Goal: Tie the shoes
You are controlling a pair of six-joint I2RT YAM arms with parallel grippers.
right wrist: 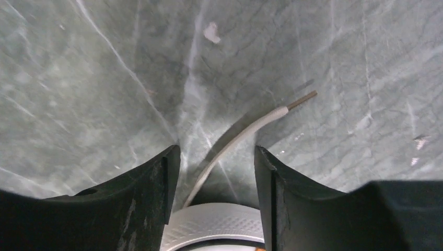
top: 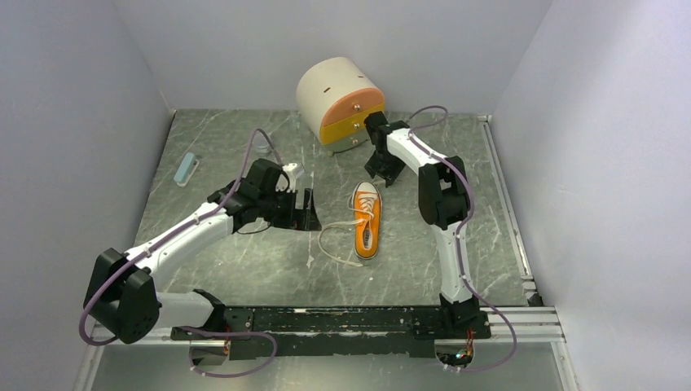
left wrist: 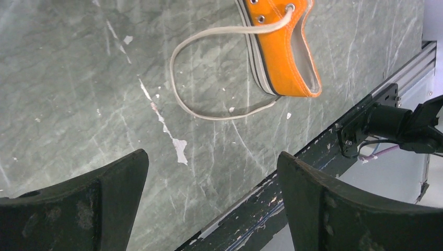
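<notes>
Pinching could miss: the right tool (right wrist: 217, 151) stands part open, gripping nothing, just past the toe of the orange sneaker (top: 367, 224) lying mid-counter (top: 244, 269). The thin lace end (right wrist: 245, 130) lies flat between its fingers, so they may scrape stone or nudge it aside. The left tool (left wrist: 211, 157) hangs wide open and empty, near the sneaker.

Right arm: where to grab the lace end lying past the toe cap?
Grip the lace end just behind its stiff tip, from straight above: it lies flat on the table beyond the toe cap, between the fingers of the open right gripper.
</notes>
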